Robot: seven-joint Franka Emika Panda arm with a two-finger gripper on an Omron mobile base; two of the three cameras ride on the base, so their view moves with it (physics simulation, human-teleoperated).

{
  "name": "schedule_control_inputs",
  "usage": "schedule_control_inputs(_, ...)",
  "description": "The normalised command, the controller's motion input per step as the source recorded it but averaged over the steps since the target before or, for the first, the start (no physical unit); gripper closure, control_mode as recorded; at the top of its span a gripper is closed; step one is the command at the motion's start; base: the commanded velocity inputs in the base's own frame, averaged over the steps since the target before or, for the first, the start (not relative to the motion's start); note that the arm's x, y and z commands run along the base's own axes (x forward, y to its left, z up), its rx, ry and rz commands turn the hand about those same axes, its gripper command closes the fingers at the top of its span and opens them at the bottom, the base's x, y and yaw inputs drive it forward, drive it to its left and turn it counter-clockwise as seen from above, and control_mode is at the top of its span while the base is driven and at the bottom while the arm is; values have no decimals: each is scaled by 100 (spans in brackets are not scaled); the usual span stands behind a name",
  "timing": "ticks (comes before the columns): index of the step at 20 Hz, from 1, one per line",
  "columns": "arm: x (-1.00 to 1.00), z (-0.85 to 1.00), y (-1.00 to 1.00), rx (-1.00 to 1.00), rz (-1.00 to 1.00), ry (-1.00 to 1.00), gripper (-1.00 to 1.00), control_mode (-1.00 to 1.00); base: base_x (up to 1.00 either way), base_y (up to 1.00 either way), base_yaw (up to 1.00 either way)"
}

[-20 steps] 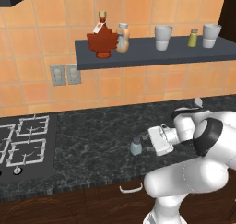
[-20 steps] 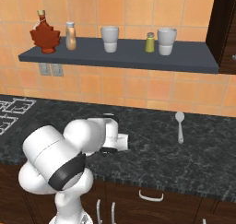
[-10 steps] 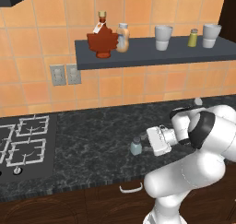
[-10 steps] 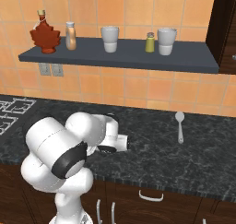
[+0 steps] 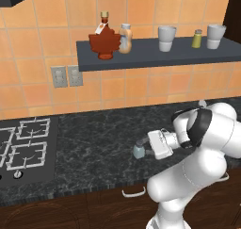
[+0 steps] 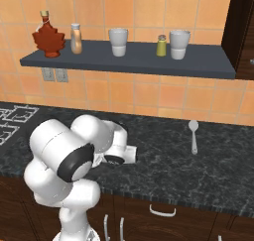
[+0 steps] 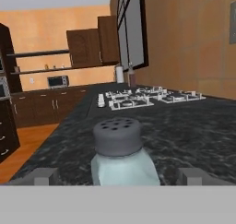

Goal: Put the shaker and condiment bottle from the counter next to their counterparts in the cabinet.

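Left base view: marbled black counter (image 5: 94, 148), orange tiles (image 5: 42, 44)

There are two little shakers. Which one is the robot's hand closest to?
The pale blue-grey shaker standing on the counter, right between the open gripper. The yellow-green shaker stands up on the shelf, far from the hand.

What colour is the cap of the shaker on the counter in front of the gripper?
Grey, perforated on top, over a pale blue translucent body; the shaker shows best in the hand view.

Two shakers (image 5: 139, 150) (image 5: 197, 38), two bottles (image 5: 104, 40) (image 5: 125, 38), two cups (image 5: 166, 38) (image 5: 216, 36), one spoon (image 6: 193, 135).
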Motion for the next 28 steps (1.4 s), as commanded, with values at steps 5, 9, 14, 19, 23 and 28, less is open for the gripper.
schedule_control_inputs(5,8,0,11,2,0,4,-100,-100,0,0,0)
schedule_control_inputs(9,5,-3,11,2,0,4,-100,-100,0,0,0)
schedule_control_inputs(14,1,-4,10,2,0,5,-100,-100,0,0,0)
schedule_control_inputs(19,2,-13,13,0,0,9,100,-100,0,0,0)
schedule_control_inputs(23,14,0,1,-1,-1,6,100,-100,0,0,0)
schedule_control_inputs(28,0,50,-2,0,-7,-1,100,-100,0,0,0)
